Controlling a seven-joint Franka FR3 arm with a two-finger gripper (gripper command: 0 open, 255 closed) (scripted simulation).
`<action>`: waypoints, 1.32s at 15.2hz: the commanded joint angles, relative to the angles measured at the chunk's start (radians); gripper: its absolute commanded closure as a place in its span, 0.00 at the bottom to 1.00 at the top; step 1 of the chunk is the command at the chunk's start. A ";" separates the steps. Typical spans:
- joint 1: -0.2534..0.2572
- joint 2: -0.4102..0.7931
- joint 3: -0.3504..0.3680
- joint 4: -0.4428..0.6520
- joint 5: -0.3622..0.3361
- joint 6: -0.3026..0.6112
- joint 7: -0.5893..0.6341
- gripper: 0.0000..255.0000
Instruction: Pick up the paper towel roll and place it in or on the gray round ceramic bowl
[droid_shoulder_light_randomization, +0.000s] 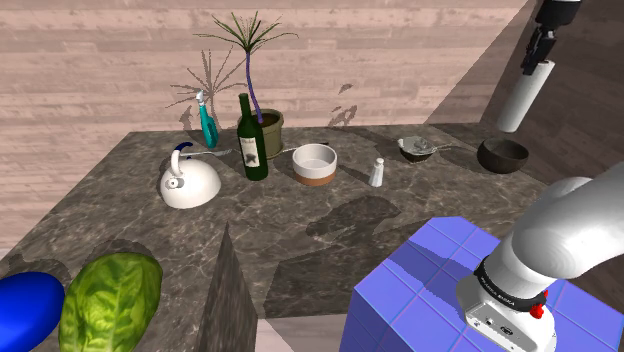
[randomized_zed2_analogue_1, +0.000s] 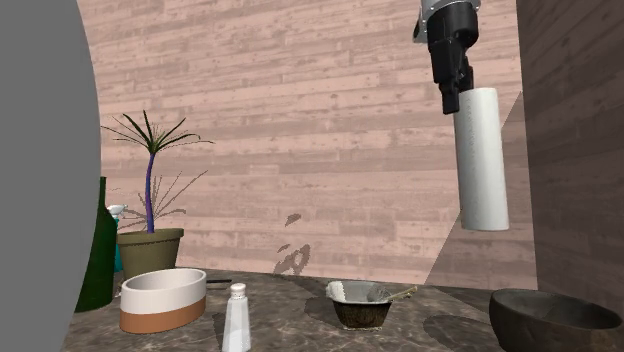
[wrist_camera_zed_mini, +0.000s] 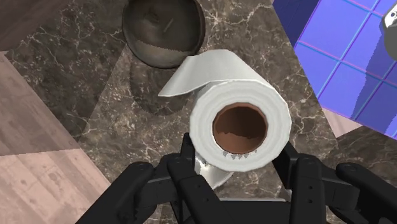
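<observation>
Since the top edge of the shoulder view cuts through my gripper (droid_shoulder_light_randomization: 541, 45), I judge the clasp from the wrist view, where my two black fingers (wrist_camera_zed_mini: 191, 167) press on either side of the near end of the paper towel roll (wrist_camera_zed_mini: 240, 124), clamped on it. From there I look straight down its brown core, so its far end is hidden behind its own rim, and a loose flap of sheet sticks out to one side. Beyond it lies a dark round dish (wrist_camera_zed_mini: 164, 32), cut by the frame edge; I cannot tell which bowl that is. The roll (randomized_zed2_analogue_1: 481, 160) hangs from my gripper (randomized_zed2_analogue_1: 455, 85) high above the marble counter (droid_shoulder_light_randomization: 300, 215), its long axis close to upright, the lower end leaning a little toward the shoulder view's left (droid_shoulder_light_randomization: 525, 95). The gray bowl (droid_shoulder_light_randomization: 502, 154) sits on the counter beneath it, well apart, and is half cropped in the second exterior view (randomized_zed2_analogue_1: 555, 318)
</observation>
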 joint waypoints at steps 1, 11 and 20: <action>0.018 0.074 -0.073 0.087 0.034 -0.012 -0.073 1.00; -0.221 0.682 -0.370 0.560 0.556 -0.143 -0.557 1.00; -0.110 0.599 -0.390 0.358 0.477 0.013 -0.519 1.00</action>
